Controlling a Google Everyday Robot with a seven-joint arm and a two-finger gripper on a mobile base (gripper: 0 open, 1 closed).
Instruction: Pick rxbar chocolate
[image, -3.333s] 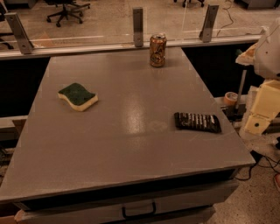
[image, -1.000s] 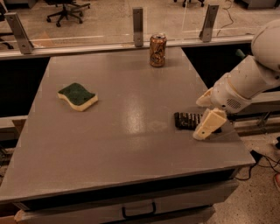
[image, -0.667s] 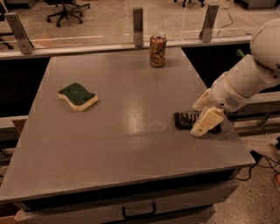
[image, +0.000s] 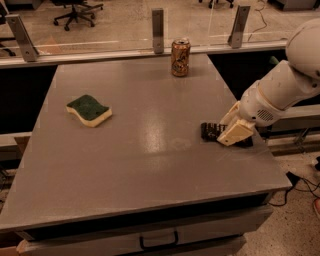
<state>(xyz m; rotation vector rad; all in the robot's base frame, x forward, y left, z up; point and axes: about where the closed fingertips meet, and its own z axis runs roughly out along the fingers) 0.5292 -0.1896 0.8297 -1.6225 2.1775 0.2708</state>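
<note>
The rxbar chocolate (image: 210, 132) is a flat black bar with white lettering, lying on the right side of the grey table (image: 150, 150). Only its left end and a strip of its right end show. My gripper (image: 234, 131) comes in from the right on a white arm and sits right over the bar, covering its middle. Its cream fingers (image: 233, 134) point down and left at the bar.
A green-and-yellow sponge (image: 89, 110) lies at the table's left. An orange drink can (image: 180, 57) stands at the back edge, in front of a glass barrier with metal posts. The table's right edge is just beyond the bar.
My arm swung in from off the table's right side, and my gripper has come down and left over the bar. The bar has shifted slightly back; the sponge and can have not moved.
</note>
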